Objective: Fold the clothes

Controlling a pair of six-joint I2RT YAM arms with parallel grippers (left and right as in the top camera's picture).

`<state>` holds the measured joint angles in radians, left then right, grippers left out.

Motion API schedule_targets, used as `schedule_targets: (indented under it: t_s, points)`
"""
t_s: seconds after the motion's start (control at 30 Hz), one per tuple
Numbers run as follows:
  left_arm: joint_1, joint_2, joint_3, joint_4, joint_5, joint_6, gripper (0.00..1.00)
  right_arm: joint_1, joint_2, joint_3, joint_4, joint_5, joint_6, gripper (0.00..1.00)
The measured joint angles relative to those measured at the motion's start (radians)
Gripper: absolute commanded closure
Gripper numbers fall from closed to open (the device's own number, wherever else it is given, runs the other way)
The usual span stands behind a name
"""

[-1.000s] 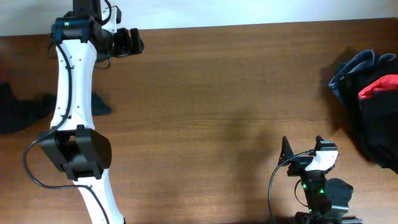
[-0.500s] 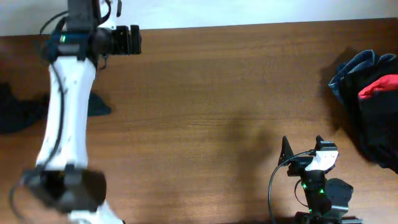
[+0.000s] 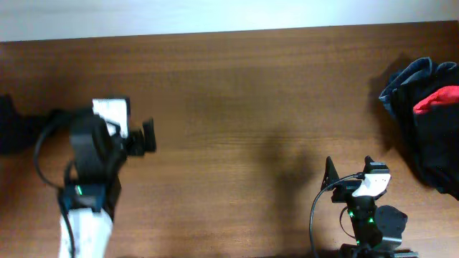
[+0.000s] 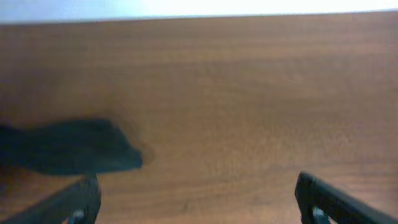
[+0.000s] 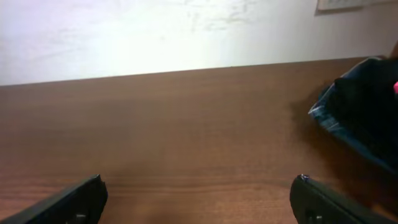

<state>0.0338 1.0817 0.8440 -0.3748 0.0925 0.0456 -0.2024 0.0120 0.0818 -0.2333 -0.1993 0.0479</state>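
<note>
A pile of dark clothes with a red piece lies at the table's right edge. It also shows at the right of the right wrist view. A separate dark garment lies at the far left, partly hidden by my left arm; in the left wrist view it lies flat on the wood. My left gripper is open and empty, over bare wood to the right of that garment. My right gripper is open and empty, near the front edge, left of the pile.
The brown wooden table runs to a pale wall at the back. The right arm's cable loops near the front edge.
My left arm has pulled back from the far back-left of the table toward the front left, and its gripper now sits lower in the overhead view. The right arm has not moved.
</note>
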Motion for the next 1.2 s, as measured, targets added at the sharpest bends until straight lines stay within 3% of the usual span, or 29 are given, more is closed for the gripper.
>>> schedule_targets:
  t_s: [0.23, 0.37, 0.73, 1.07, 1.2]
  points:
    - [0.0, -0.309, -0.446, 0.377, 0.011, 0.0, 0.01, 0.0, -0.001, 0.0, -0.001, 0.0, 0.001, 0.01]
    - [0.0, -0.437, -0.596, 0.479, 0.012, 0.0, 0.01, 0.0, -0.001, 0.0, 0.0, 0.0, 0.001, 0.01]
    - [0.009, -0.715, -0.797, 0.492, 0.016, 0.0, 0.01, 0.0, -0.001, 0.0, 0.0, 0.0, 0.001, 0.01]
    - [0.025, -0.933, -0.829, 0.313, 0.031, 0.0, 0.01, 0.0, -0.001, 0.0, -0.001, 0.0, 0.0, 0.01]
    - [0.025, -0.966, -0.829, 0.307, 0.03, 0.0, 0.01, 0.0, -0.001, 0.0, -0.001, 0.0, 0.0, 0.02]
